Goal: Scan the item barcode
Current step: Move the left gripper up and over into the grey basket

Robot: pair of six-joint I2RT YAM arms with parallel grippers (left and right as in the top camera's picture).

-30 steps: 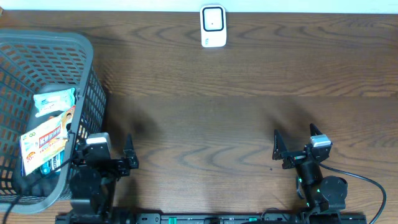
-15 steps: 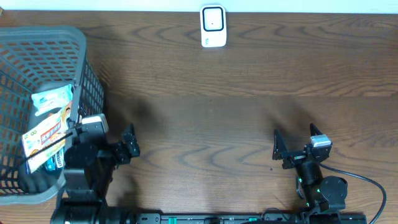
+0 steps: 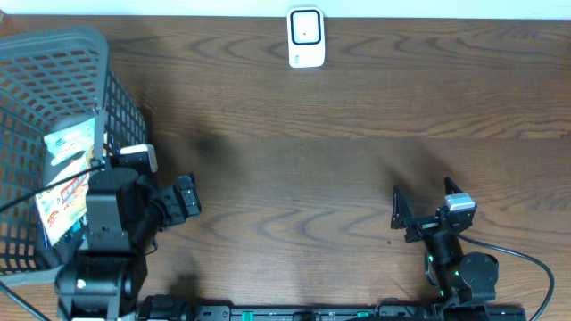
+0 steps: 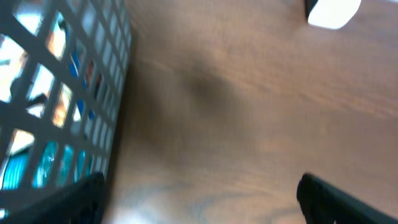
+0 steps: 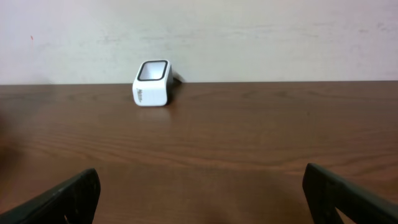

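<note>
Currently: orange packet (image 3: pixel 62 198) lies inside basket (image 3: pixel 53 62) at tabletop's (image 3: pixel 312 160) left, long axis slanting near-left to far-right; pale-blue packet (image 3: pixel 70 143) just beyond. Mesh wall separates it from left claw (image 4: pixel 199 200). Left and right claw (image 3: pixel 421 203) gape wide, empty. Scanner (image 3: pixel 305 37) far-centre.

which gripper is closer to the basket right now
Left. The left gripper is right beside the basket and its mesh wall; the right gripper is far across the table from it.

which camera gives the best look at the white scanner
The right wrist view: the white scanner stands whole and sharp, side-on, its dark-rimmed window visible. Overhead shows the white scanner whole too, but small and only from above. Left wrist catches just a blurred white corner at the frame's top edge.
</note>
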